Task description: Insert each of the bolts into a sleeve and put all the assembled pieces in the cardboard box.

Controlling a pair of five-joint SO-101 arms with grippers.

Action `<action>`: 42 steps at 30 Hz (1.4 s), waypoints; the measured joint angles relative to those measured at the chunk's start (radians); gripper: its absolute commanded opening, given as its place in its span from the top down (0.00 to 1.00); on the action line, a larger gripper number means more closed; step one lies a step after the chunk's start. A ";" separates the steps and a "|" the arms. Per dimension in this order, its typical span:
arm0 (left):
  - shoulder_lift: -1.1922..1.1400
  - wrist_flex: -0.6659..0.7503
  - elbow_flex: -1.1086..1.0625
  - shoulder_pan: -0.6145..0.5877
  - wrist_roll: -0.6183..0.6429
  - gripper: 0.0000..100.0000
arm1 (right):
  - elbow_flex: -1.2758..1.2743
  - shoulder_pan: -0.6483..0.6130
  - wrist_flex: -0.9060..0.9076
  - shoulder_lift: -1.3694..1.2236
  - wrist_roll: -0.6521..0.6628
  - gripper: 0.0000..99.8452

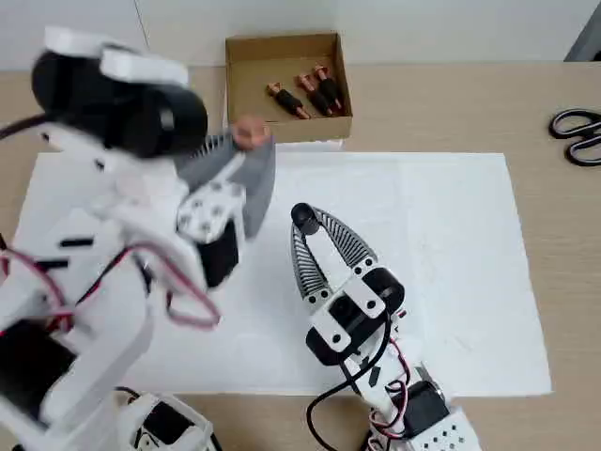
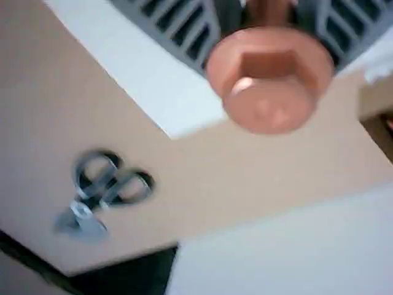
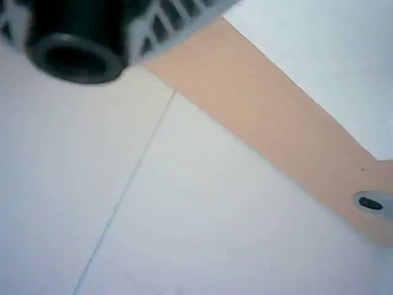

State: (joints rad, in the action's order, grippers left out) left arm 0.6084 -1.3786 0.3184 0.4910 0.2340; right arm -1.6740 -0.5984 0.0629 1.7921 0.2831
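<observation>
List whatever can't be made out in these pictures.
Bolt shank: left wrist view, hidden behind its own head and the left gripper.
Sleeve length: right wrist view, cut off by the picture's edge.
Scissors: high view, cut off by the right edge.
Pieces in the box: high view, too small to judge how deep the bolts sit.

Bright, even light from above fills the high view; the white sheet [image 1: 441, 282] across the middle takes it without harsh glare, with only faint, soft-edged shadows at centre left. A small pale highlight sits on the copper bolt [image 2: 270, 80], upper right; the black sleeve [image 3: 77, 58], upper left, carries a dull grey sheen
</observation>
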 measured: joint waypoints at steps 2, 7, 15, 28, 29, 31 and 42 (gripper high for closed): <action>0.014 0.127 -0.124 -0.005 0.008 0.99 | 0.000 0.000 0.000 0.000 0.000 1.00; 0.097 0.417 -0.430 -0.009 0.072 0.99 | 0.000 0.000 0.000 0.000 0.000 1.00; 0.347 0.901 -0.945 -0.009 0.078 0.99 | 0.000 0.000 0.000 0.000 -0.138 1.00; 0.594 1.054 -1.277 -0.011 0.078 0.99 | -0.003 0.000 0.000 0.000 -0.288 1.00; 0.594 1.054 -1.277 -0.011 0.078 0.99 | -0.003 0.000 0.000 0.000 -0.295 1.00; 0.595 1.054 -1.277 -0.011 0.078 0.99 | -0.003 0.000 0.000 0.000 -0.301 1.00; 0.595 0.974 -1.277 0.072 0.026 0.99 | -0.003 0.035 0.000 0.000 -0.302 1.00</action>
State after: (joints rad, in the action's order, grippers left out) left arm 1.2037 -0.4043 -0.9582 0.5631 0.2601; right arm -1.6771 -0.5631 0.0629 1.7921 -0.0192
